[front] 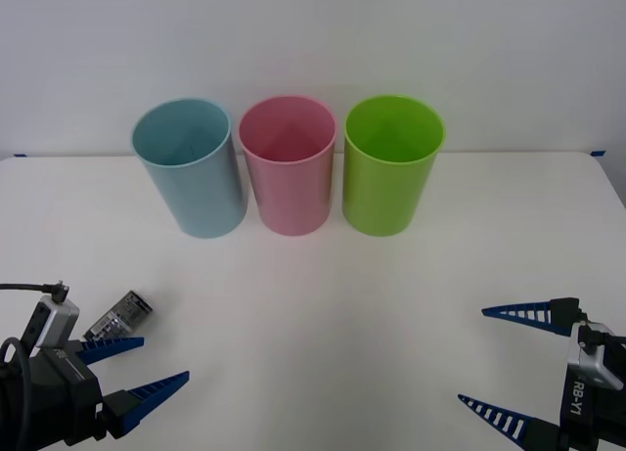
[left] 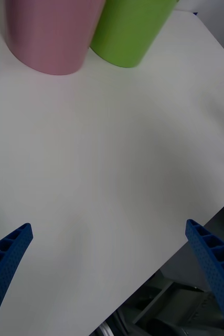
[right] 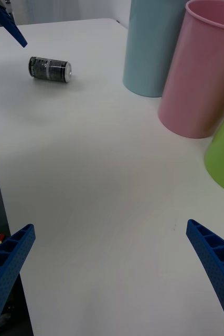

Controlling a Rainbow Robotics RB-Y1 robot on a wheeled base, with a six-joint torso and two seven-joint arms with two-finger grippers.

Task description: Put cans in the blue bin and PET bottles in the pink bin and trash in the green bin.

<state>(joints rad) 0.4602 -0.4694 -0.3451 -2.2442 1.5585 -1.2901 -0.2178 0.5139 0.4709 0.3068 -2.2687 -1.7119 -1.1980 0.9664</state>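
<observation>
Front view: left gripper [front: 142, 365] spread wide and empty at 8 o'clock well above the surface [front: 323, 304]; can [front: 119, 316] lies on its side just beyond it toward 11, long axis slanting toward 1–2 o'clock. Right gripper [front: 504, 361], also spread empty at 4 o'clock, is well apart; blue bin [front: 191, 167] stands farther off at 11, leftmost in the row.

White surface [front: 323, 304] spanning the front view, plain pale wall [front: 313, 40] behind at 12 o'clock, small blue tape marks at its far corners [front: 599, 154]
</observation>
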